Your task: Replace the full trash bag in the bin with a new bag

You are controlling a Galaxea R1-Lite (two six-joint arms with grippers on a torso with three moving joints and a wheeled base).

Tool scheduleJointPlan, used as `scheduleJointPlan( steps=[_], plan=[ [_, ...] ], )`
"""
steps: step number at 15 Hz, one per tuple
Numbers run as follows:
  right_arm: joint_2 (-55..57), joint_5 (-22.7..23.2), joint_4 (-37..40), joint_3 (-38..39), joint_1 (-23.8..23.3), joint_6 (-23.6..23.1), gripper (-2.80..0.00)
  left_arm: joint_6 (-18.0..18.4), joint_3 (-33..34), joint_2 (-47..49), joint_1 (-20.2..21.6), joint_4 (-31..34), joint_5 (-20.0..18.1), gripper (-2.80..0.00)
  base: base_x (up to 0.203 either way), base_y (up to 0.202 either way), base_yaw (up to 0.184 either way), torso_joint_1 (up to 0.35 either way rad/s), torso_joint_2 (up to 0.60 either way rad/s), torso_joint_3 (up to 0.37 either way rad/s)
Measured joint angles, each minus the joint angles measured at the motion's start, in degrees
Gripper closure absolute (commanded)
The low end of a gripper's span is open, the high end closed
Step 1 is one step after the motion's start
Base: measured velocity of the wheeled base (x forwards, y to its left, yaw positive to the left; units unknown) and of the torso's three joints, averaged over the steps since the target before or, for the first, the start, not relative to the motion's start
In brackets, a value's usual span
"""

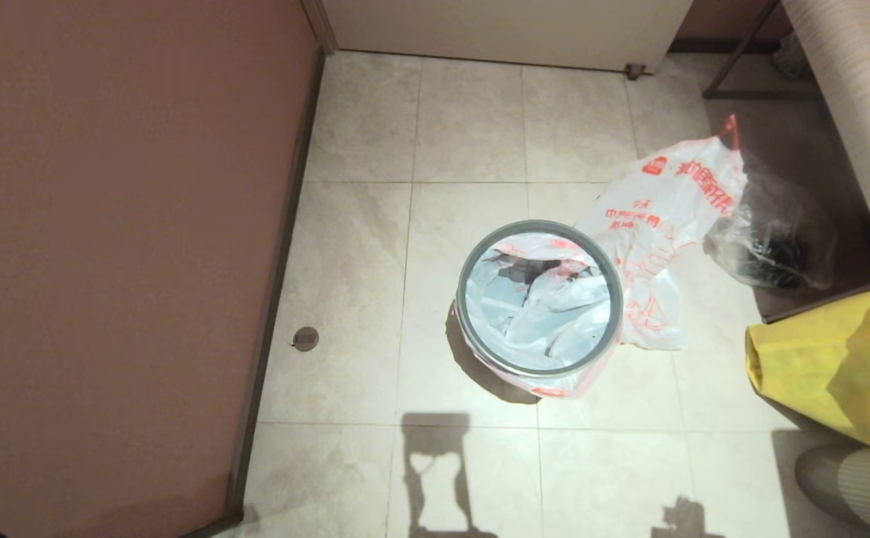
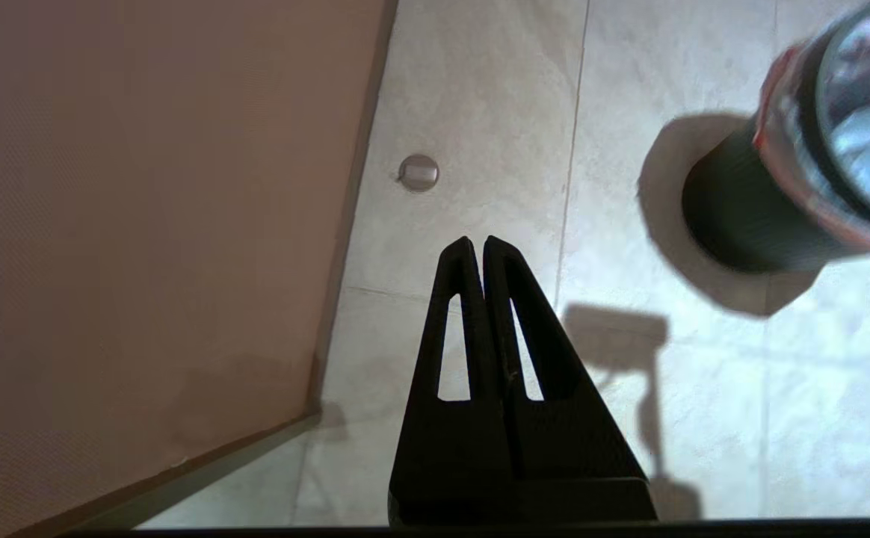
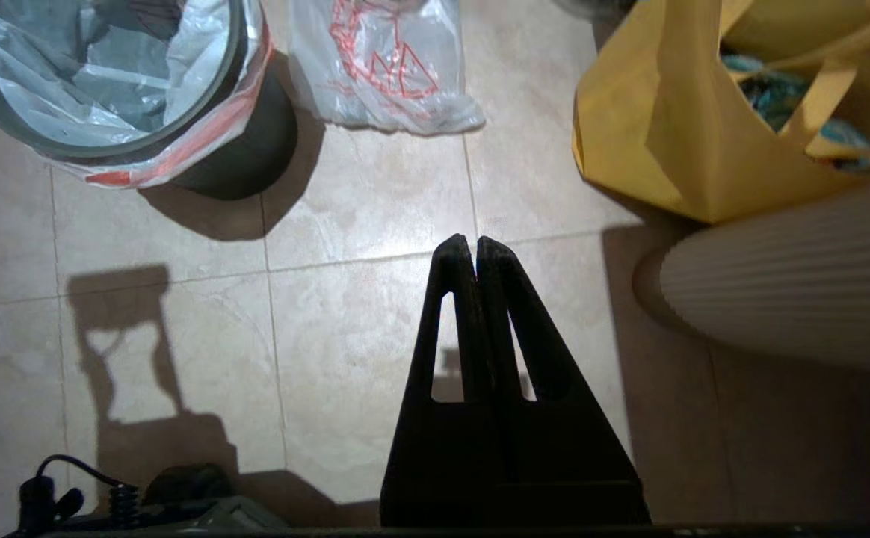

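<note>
The bin (image 1: 466, 299) stands mid-floor, black-walled (image 2: 741, 217) with a grey ring rim. The full trash bag (image 1: 547, 306) lines it, crumpled and whitish inside, and its red-printed edge hangs out under the ring (image 3: 181, 142). The new bag (image 1: 659, 224) lies flat on the tiles, touching the bin's right side. Neither gripper shows in the head view. My left gripper (image 2: 476, 243) is shut and empty above the floor, left of the bin near the brown wall. My right gripper (image 3: 474, 240) is shut and empty over bare tiles, nearer than the bin and left of the yellow bag.
A clear bag with dark contents (image 1: 775, 239) lies right of the new bag. A big yellow bag (image 1: 838, 359) and pale ribbed furniture (image 1: 861, 112) fill the right side. The brown wall (image 1: 106, 261) runs along the left, with a round metal floor fitting (image 1: 305, 338) near it.
</note>
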Motion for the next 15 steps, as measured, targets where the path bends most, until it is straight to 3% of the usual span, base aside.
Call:
scheduleJointPlan(
  steps=[2,6,8,15],
  plan=[
    [-2.2,1.01,-2.53,3.61,0.05,-3.37,0.0,3.85,1.9,-1.61,0.19,0.37,-0.88,0.0,0.0,0.0,0.0,0.0,0.0,0.0],
    [-3.69,3.68,-10.06,12.16,0.06,-6.15,0.0,6.28,2.49,-6.4,0.31,4.18,-3.79,0.0,0.0,0.0,0.0,0.0,0.0,0.0],
    [-3.85,4.82,-12.66,14.54,0.06,-6.44,0.0,6.3,2.93,-8.25,0.33,6.41,-5.65,0.0,0.0,0.0,0.0,0.0,0.0,0.0],
    [-3.95,4.82,-12.83,15.38,0.3,-4.75,0.0,8.85,3.09,-9.72,0.33,6.81,-6.42,0.0,0.0,0.0,0.0,0.0,0.0,0.0]
  ],
)
